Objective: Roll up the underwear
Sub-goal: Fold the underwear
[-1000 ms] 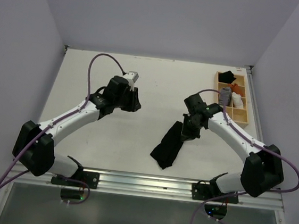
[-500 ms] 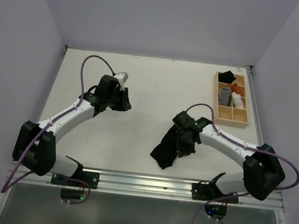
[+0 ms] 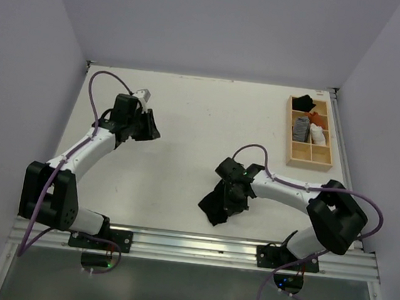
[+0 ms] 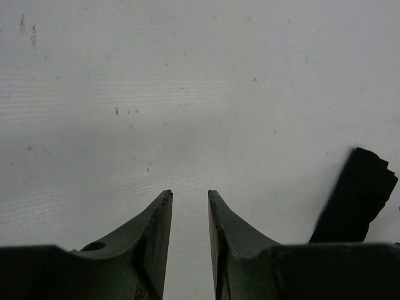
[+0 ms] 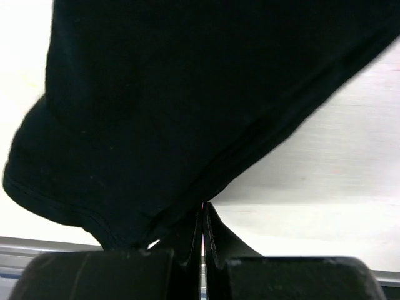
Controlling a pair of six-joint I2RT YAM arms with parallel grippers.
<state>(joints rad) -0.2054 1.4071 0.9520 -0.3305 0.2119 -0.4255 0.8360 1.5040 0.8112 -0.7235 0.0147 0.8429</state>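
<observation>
— So, how many garments are out on the table (image 3: pixel 204 107)?

— One. The underwear (image 3: pixel 212 207), black and bunched up, lies well nearer than the tray (image 3: pixel 288 130) and off to its left.

— Who has it?

— The right gripper (image 3: pixel 232 195). Its jaws are pressed fully together, and in the wrist view the hem of the fabric runs right into the fingertips (image 5: pixel 211 220), so it is pinching the cloth at its edge.

— And that arm's pose?

— The right arm (image 3: pixel 289 190) is folded sharply at the elbow, which sits nearer than the tray. Its forearm lies low and reaches left from there to the cloth.

— The other one?

— One more, so two arms. The left arm (image 3: pixel 85 149) is stretched out far to the tray's left, about level with the tray's near end. The left gripper (image 3: pixel 149 125) is parted about a quarter of the way, with only bare tabletop between the fingers.

— And the tray itself?

— One wooden tray with compartments. It holds one grey striped roll (image 3: pixel 300 127), one white roll (image 3: pixel 318 136) beside it, and one black piece (image 3: pixel 304 101) at the far end.
</observation>
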